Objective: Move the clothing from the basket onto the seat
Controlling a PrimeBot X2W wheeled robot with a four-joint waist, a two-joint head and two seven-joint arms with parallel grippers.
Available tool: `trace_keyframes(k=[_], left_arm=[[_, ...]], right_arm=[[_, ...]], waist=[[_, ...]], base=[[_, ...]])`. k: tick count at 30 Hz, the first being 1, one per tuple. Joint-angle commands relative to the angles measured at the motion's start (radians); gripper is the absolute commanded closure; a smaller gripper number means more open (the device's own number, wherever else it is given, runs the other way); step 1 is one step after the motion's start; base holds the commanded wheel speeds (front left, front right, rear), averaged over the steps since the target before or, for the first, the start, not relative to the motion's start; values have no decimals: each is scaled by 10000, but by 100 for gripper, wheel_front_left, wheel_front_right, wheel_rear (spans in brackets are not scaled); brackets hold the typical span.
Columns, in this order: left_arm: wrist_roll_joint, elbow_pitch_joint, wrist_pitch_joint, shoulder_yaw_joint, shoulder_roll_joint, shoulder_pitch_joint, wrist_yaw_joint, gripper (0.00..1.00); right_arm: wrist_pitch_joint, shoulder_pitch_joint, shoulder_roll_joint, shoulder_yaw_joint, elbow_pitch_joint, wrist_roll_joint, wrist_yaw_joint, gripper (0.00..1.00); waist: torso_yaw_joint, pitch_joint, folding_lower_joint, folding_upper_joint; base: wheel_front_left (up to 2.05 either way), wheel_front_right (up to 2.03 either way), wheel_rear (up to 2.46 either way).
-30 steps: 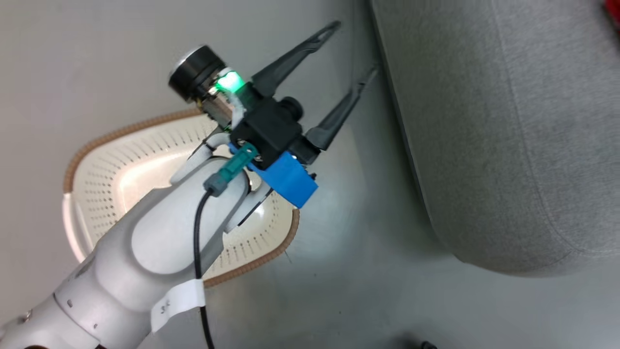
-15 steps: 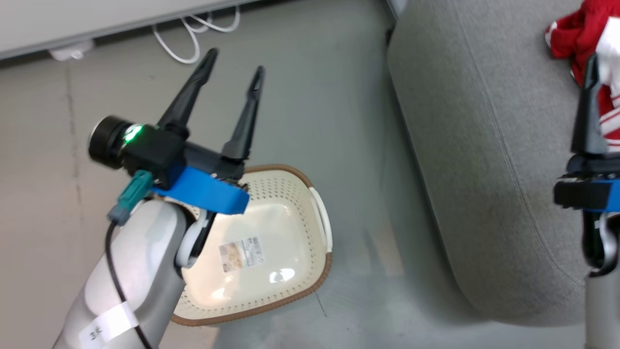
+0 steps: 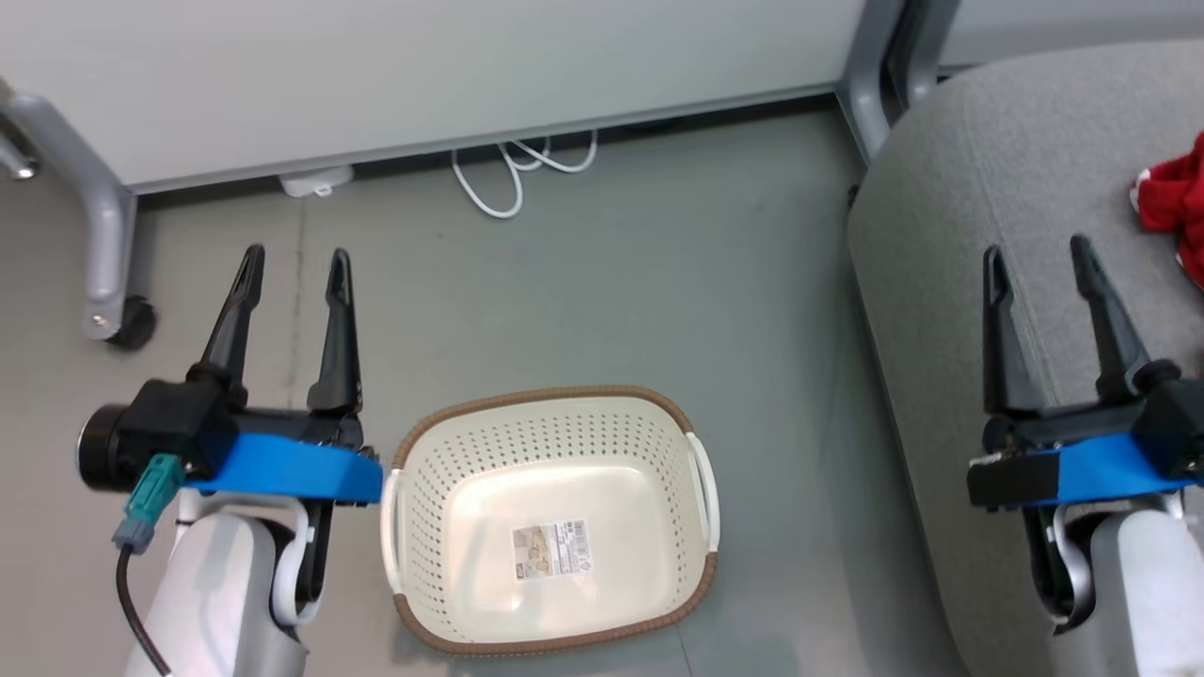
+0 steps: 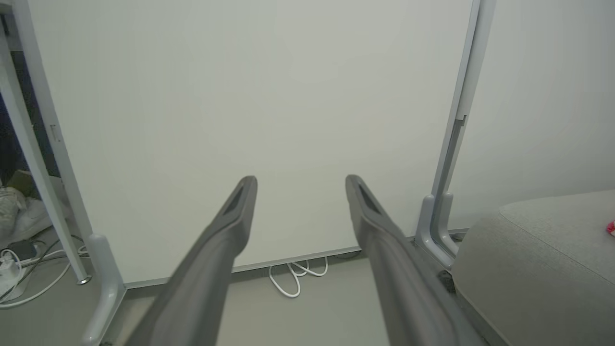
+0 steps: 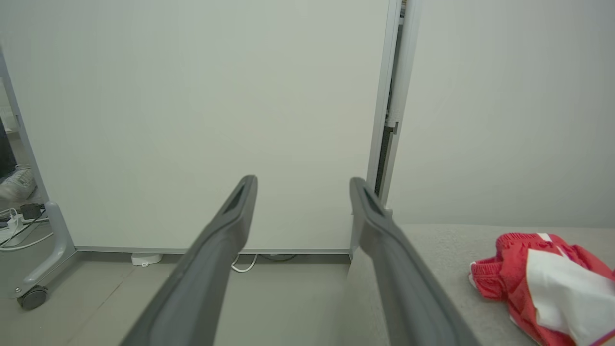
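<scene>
Whereas the left gripper [image 3: 296,254] reached across the basket [image 3: 541,396] a second ago, it now stands at the lower left of the head view, beside the basket; the camera has also swung. Left and right gripper [image 3: 1035,246] each hold their fingers fully apart, gripping and touching nothing. The basket, at lower centre, is empty save a label [image 3: 550,549]. Red clothing [image 3: 1169,202] lies on the grey seat [image 3: 978,160] at the right edge. Transfer is judged complete.
</scene>
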Motion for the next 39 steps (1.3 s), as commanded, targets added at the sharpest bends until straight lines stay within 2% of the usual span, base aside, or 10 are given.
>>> trace_keyframes(k=[1,7,16,38,39], left_arm=[[131,12,-28,219,-100,217,-69,0],[536,45,-28,1019,-559,938,-292,0],[893,308,-29,1544,-1041,1558,-452,0],[886,312,-27,1421,-1256,1914,-488,0],[884,376,2,1413,-1248,1861,-474,100]], right_arm=[[-3,232,46,42,85,71,-1,0],[-3,727,179,225,387,172,-1,0],[-3,1233,311,559,692,176,-1,0],[-3,1716,390,549,965,454,-1,0],[0,1631,366,551,974,433,-2,100]], waist=[[243,-254,2,0],[452,-582,2,0],[650,-993,2,0],[888,-1311,2,0],[889,-1312,2,0]], base=[[0,0,0],[0,0,0],[0,0,0],[0,0,0],[0,0,0]])
